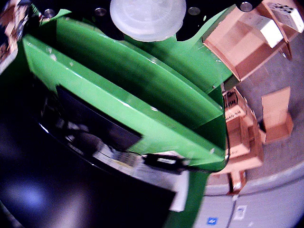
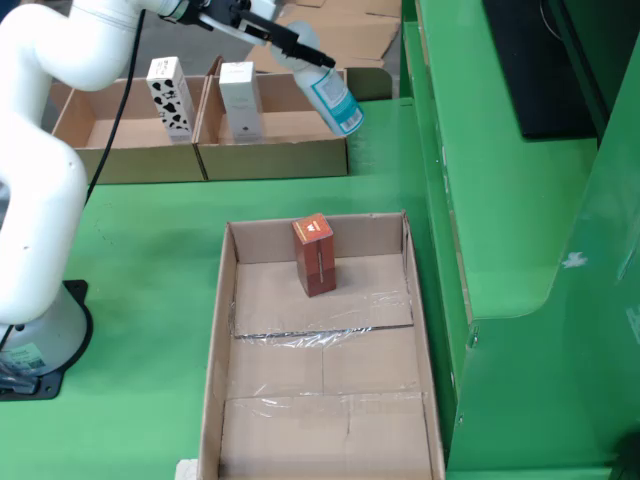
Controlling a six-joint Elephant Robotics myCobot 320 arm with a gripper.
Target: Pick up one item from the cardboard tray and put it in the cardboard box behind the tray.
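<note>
In the fixed view my gripper (image 2: 288, 42) hangs at the top, shut on a clear bottle with a teal label (image 2: 330, 92). The bottle is tilted, its lower end just above the right rim of the right cardboard box (image 2: 280, 155) behind the tray. That box holds an upright white carton (image 2: 240, 100). The long cardboard tray (image 2: 225, 330) in front holds one upright red carton (image 2: 315, 255). The wrist view shows the bottle as a pale round shape (image 1: 147, 19) at the top edge, with the cardboard boxes (image 1: 237, 52) at the upper right.
A second cardboard box (image 2: 110, 150) at the back left holds a spotted white carton (image 2: 168, 85). The white arm base (image 2: 40, 330) stands left of the tray. A green shelf frame (image 2: 500, 200) with a dark panel (image 2: 535, 60) rises along the right. Flat cardboard (image 1: 278, 116) lies on the floor.
</note>
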